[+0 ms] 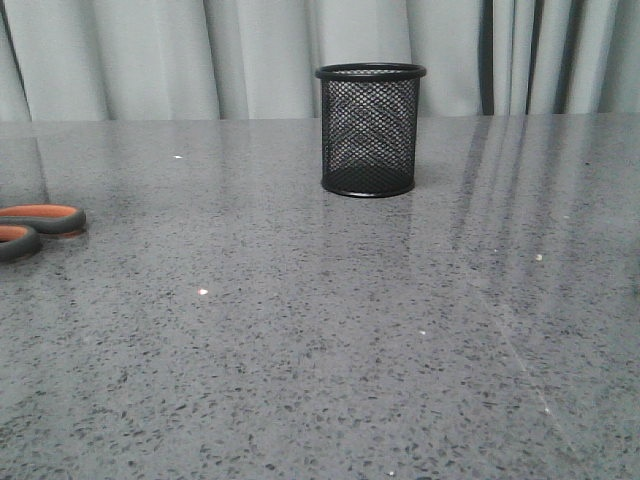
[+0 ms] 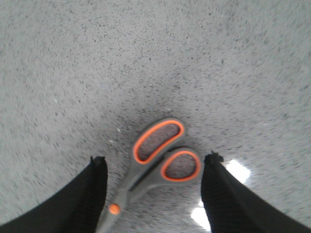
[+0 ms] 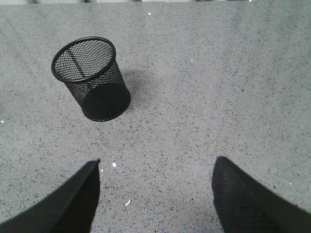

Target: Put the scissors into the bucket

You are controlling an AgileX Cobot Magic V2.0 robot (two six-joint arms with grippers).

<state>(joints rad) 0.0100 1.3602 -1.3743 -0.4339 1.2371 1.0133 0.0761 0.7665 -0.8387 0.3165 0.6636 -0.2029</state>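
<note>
The grey speckled worktop (image 1: 320, 380) carried no object in its nearest part in the front view. At the left edge of that view lay the scissors (image 1: 35, 228), flat on the worktop, with only the two orange-lined finger loops in view and the blades cut off by the edge. In the left wrist view the left gripper (image 2: 154, 165) stood above the scissors (image 2: 158, 158) with its fingers (image 2: 92, 194) spread wide, one on either side of the handles; the fingers held nothing and did not touch the scissors. The orange pivot screw showed close to one finger, and the blades ran out of that view. In the right wrist view the right gripper (image 3: 155, 170) was likewise wide open and empty, over bare worktop. The bucket (image 3: 92, 80) stood well beyond its fingers (image 3: 243, 199). Farther back in the front view the bucket (image 1: 369, 130) stood upright near the rear edge of the worktop, well apart from the scissors, before a pale curtain (image 1: 150, 55).
</note>
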